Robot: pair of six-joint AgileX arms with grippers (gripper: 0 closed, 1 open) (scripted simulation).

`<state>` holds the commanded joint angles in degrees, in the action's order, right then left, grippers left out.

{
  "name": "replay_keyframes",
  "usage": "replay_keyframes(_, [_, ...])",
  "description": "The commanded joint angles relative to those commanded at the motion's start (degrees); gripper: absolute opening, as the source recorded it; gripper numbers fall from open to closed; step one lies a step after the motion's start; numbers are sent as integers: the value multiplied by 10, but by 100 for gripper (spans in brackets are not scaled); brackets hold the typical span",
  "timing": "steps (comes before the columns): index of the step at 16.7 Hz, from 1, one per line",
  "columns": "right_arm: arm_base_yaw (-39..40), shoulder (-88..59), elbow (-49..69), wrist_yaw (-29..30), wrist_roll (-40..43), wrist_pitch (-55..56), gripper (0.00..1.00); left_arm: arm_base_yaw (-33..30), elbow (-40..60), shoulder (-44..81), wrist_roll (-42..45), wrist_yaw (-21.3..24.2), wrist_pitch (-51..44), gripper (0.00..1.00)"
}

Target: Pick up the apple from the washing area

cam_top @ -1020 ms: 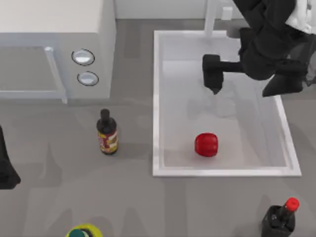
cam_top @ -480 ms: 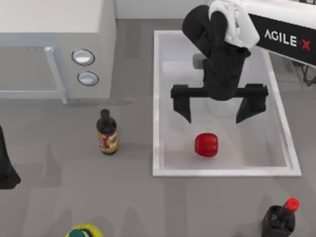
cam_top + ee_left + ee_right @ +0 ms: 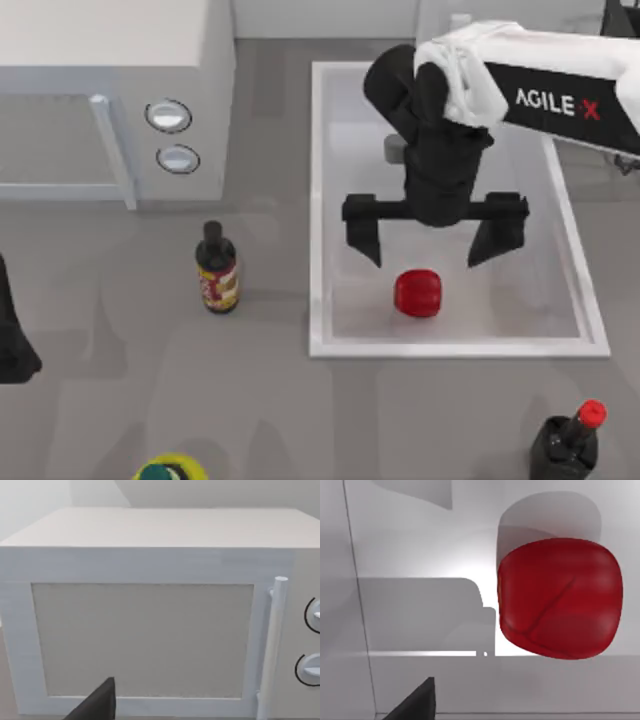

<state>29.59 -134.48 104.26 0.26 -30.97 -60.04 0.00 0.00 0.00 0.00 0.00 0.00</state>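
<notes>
Currently you are holding the right gripper [image 3: 432, 243] over the washing area [image 3: 318, 200], jaws spread wide, with the apple [image 3: 417, 293] lying on the basin floor just beyond the fingertips, toward the near rim and roughly centred between them. The apple is squat and nearly round, so no axis is favoured. Your left gripper [image 3: 12, 350] is sitting parked at the table's left edge, well apart.

Grey table [image 3: 110, 380], soft overhead light, faint shadows; white microwave [image 3: 110, 90] at back left; pale wall [image 3: 320, 15] behind
</notes>
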Motion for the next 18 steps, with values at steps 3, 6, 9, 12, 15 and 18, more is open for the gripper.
replay_keyframes(3, [1,-46,-38,1,-1,95,100,0,0,0,0,0,0,100])
replay_keyframes(6, [2,-89,-72,1,-2,170,100,0,0,0,0,0,0,100])
replay_keyframes(9, [3,-105,-84,1,-2,192,100,0,0,0,0,0,0,100])
replay_keyframes(12, [3,-105,-84,1,-2,192,100,0,0,0,0,0,0,100])
replay_keyframes(15, [3,-105,-84,1,-2,192,77,0,0,0,0,0,0,100])
replay_keyframes(18, [3,-105,-84,1,-2,192,55,0,0,0,0,0,0,100])
